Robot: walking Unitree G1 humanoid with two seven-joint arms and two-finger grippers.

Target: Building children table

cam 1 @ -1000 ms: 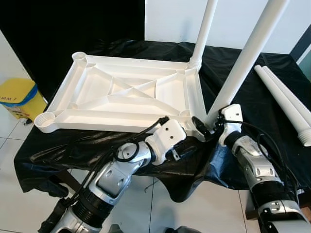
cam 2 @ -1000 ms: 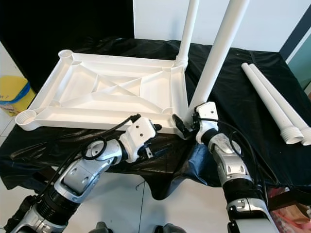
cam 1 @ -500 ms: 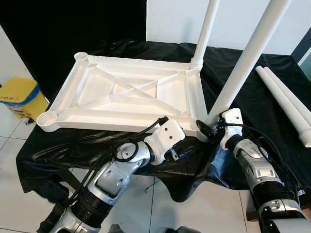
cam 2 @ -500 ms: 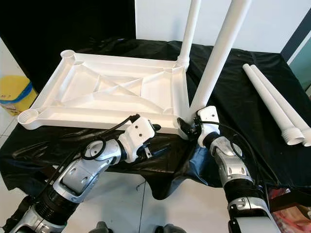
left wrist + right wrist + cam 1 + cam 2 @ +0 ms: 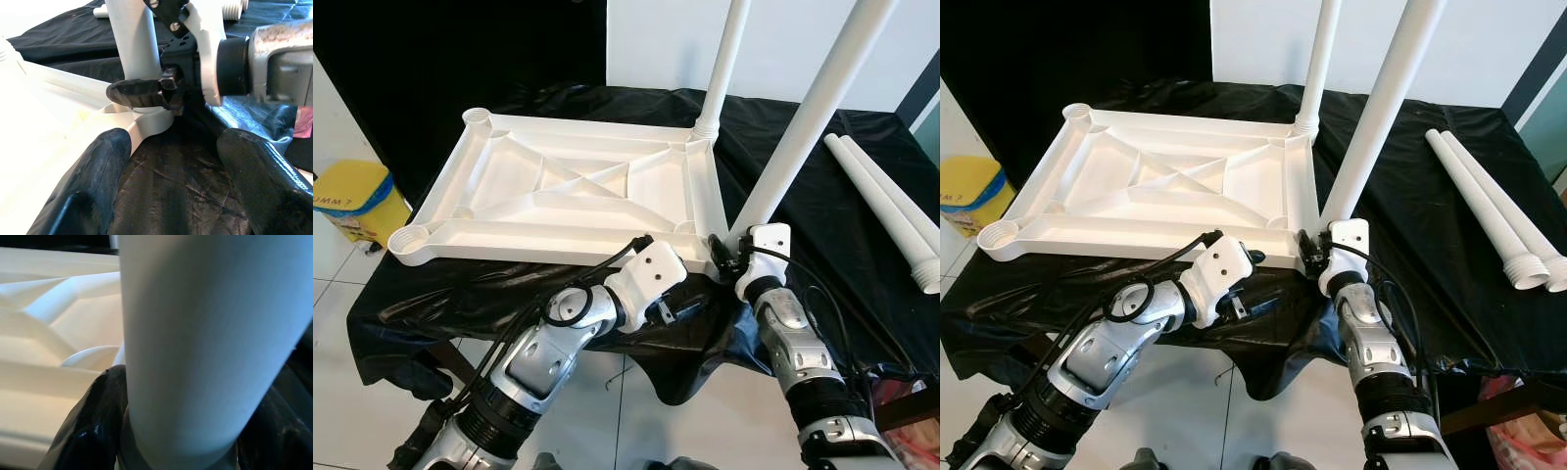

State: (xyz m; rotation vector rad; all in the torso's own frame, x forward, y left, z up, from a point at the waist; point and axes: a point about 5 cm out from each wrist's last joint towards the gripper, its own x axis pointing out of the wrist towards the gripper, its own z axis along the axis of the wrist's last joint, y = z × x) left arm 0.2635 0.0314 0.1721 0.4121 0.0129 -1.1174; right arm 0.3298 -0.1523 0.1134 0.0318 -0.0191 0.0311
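White leg – inside right gripper

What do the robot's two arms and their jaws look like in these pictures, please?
Both arms are built of silver metal segments with black ribbed joints and loose black cables looped along them. Each wrist ends in a white plastic housing. The left gripper and the right gripper each carry two long, glossy black, rounded fingers.

Right gripper has shifted left and closer against the base of the near table leg, its forearm now steeper; the leg leans about the same as before.
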